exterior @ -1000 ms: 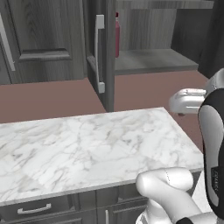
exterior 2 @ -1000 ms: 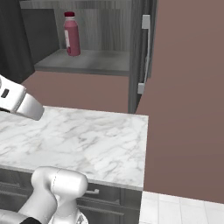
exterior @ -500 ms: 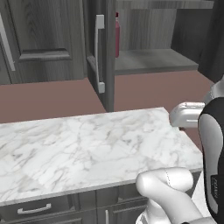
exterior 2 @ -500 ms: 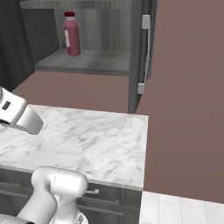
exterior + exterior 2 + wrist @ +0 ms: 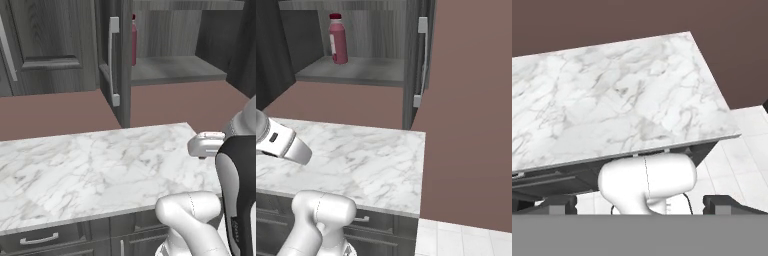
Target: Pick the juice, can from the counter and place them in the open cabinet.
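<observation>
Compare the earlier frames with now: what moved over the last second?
The arm has dropped and drawn back toward the base, down across the counter. In the hand view the claw is open and empty. The juice stayed upright on the open cabinet shelf.

No readable text anywhere; the juice (image 5: 338, 41) bears a pale label, seemingly blank at this distance
</observation>
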Robot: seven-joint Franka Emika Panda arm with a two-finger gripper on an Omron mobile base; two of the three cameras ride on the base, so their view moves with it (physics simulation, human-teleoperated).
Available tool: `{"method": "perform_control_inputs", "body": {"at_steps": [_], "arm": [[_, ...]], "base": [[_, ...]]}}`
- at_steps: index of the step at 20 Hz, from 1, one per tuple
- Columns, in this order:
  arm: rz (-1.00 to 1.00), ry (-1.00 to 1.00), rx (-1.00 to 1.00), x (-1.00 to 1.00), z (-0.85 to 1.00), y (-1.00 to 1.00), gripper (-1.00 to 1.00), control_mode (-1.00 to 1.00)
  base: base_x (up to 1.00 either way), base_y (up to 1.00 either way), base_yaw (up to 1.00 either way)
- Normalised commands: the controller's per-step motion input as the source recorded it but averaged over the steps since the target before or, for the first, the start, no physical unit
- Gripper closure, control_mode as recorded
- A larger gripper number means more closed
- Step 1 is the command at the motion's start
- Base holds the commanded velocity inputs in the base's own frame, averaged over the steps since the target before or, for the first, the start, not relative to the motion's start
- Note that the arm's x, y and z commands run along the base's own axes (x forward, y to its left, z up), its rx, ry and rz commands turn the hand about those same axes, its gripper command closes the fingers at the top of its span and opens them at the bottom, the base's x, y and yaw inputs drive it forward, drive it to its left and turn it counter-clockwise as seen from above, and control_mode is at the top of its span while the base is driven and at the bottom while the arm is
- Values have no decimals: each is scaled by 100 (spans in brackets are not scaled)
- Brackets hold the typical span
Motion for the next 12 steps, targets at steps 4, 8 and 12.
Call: {"method": "perform_control_inputs", "body": {"at_steps": [4,8,12], "arm": [[0,0,0,0,0,0,-100,-100],[0,0,0,0,0,0,-100,-100],[0,0,0,0,0,0,-100,100]], "base": [[0,0,0],[0,0,0],[-1,0,0]]}}
